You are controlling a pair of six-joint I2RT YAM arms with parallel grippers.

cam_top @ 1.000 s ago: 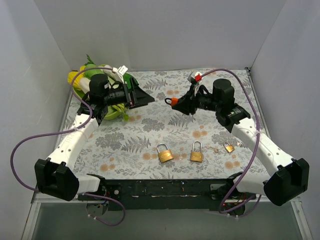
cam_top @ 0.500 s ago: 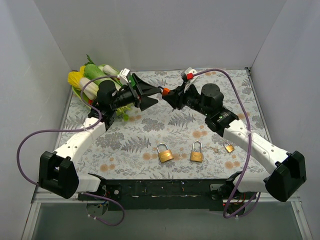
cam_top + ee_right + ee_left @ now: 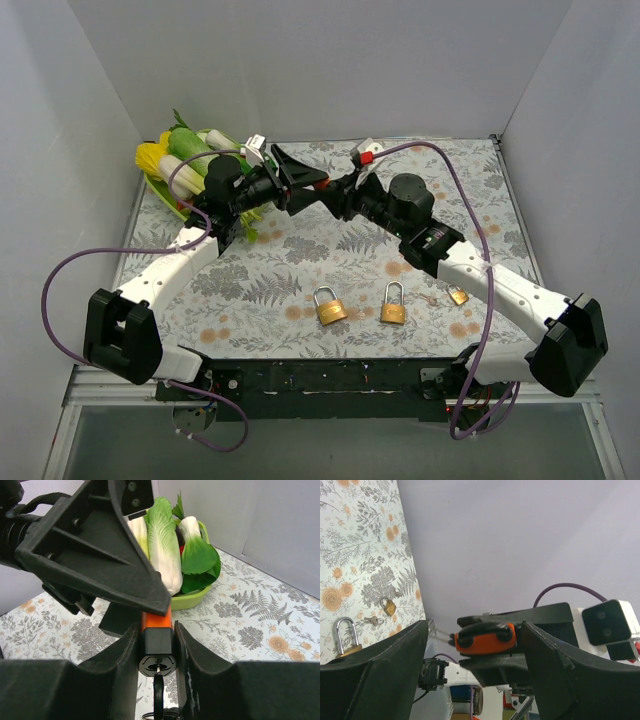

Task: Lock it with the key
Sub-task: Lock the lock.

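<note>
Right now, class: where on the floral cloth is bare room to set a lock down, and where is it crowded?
Bare: back right corner of the floral cloth, and the strip behind the three brass padlocks. Crowded: around the green vegetable basket.

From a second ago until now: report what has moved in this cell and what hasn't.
Both arms swung inward and met over the back of the table. The right gripper, shut on the orange padlock, carried it leftward. The left gripper moved right, and its open fingers now flank that lock. The three brass padlocks and the vegetable basket stayed put.
</note>
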